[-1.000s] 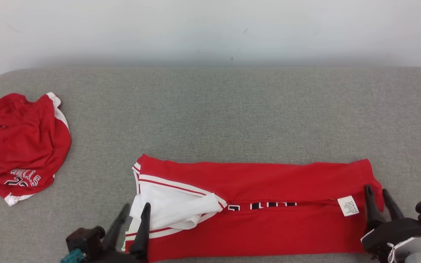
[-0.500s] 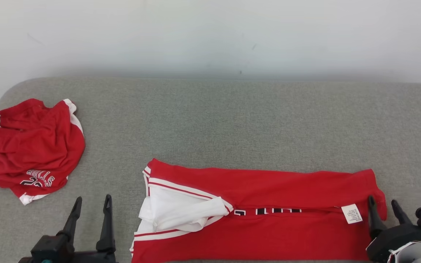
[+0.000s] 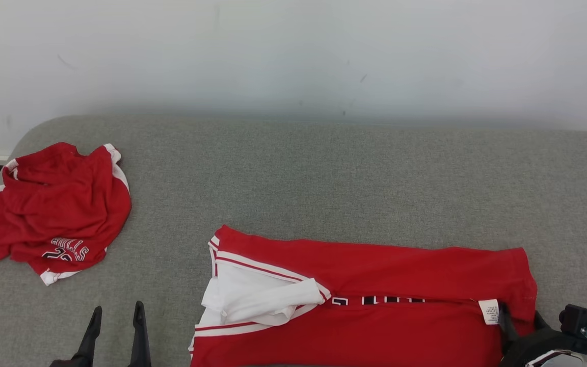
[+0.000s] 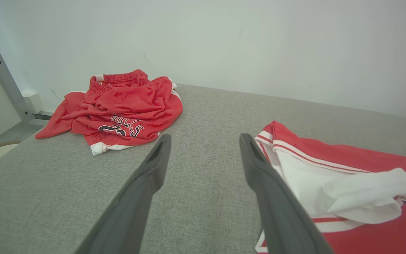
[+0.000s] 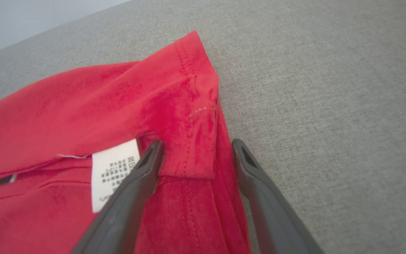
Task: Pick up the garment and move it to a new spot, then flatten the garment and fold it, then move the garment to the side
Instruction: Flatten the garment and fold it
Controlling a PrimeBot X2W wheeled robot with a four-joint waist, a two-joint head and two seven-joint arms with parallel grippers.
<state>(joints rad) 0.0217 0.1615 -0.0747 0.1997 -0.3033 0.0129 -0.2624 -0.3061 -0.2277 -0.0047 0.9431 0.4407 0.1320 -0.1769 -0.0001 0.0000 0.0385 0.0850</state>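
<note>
Both grippers have just opened wider: a second ago each was partly open at an end of the red jersey (image 3: 385,275), and now each stands wide. The left gripper (image 4: 204,138) has drawn back to the left, clear of the cloth, and hovers empty over bare grey cushion (image 3: 324,178), between the jersey and the crumpled red shorts (image 3: 54,204) at the far left. The right gripper (image 5: 196,143) has opened but not left; its 2 fingers straddle the stitched hem (image 5: 197,106) at the jersey's right end, gripping nothing. The whole head view has slid too, which is the camera turning; jersey and shorts lie where they were. The jersey lies near the robot, right of centre, as 1 long flat band folded lengthwise, with a white panel (image 3: 263,295) turned up at its left end and a white label (image 3: 489,311) near its right. I judge the lengthwise fold laid and released, so a fold across the band and the move to the side remain. The band's near edge is cut off by the bottom of the head view, as is most of the right gripper. The black lettering (image 3: 380,300) is swallowed by the fold line, and the label's print is too small to read. Whether the right fingers touch the cloth I cannot tell.
</note>
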